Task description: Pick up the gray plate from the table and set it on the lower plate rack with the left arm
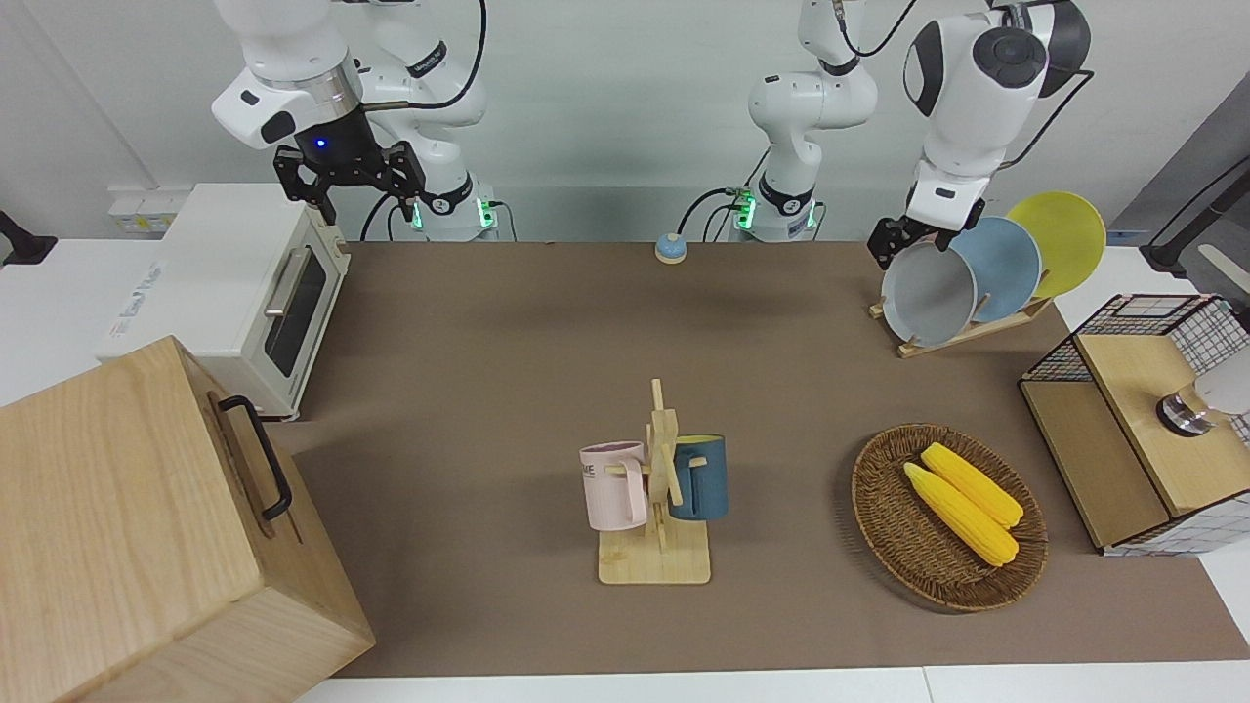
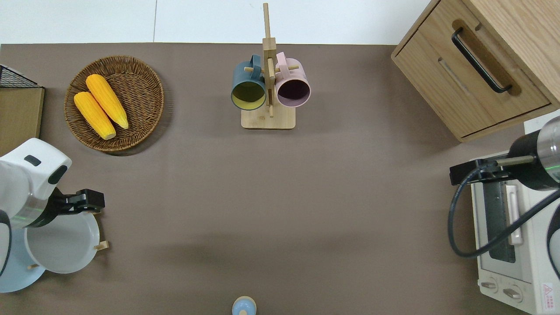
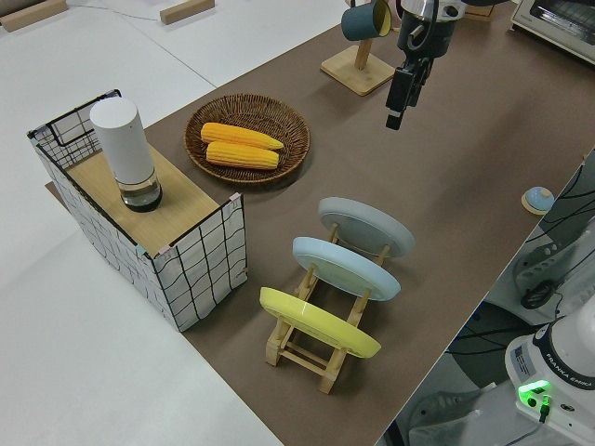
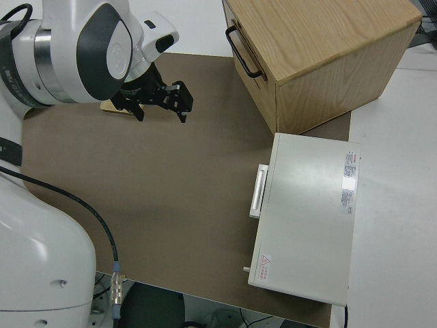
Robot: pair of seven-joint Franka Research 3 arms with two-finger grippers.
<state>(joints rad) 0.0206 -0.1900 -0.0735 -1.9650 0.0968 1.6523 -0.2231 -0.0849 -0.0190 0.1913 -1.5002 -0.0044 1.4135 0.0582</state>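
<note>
Gray plate (image 1: 928, 293) stands on edge in the lower plate rack (image 1: 962, 334), a small light-wood rack on the brown surface (image 1: 508, 371) toward the left arm's end. It fills the slot at the rack's end that points toward the middle of the surface. A light blue plate (image 1: 1006, 266) stands just beside it in the next slot, and a yellow plate (image 1: 1064, 239) in the slot after that.

Left claw (image 2: 89, 202) hangs in the air over the rack's edge beside the gray plate, holding nothing; its fingers stand wide open. Right claw (image 1: 349, 176) belongs to the parked right arm, its fingers spread wide and empty.

A wooden mug stand (image 1: 659, 508) holds a pink mug (image 1: 615, 486) and a dark blue mug (image 1: 701, 476); dark lettering on the pink mug is too small to read. A wicker basket (image 1: 884, 527) carries two ears of corn (image 1: 962, 503). A white toaster oven (image 1: 234, 293) bears gray lettering on its top, not legible, and a red warning sticker.
</note>
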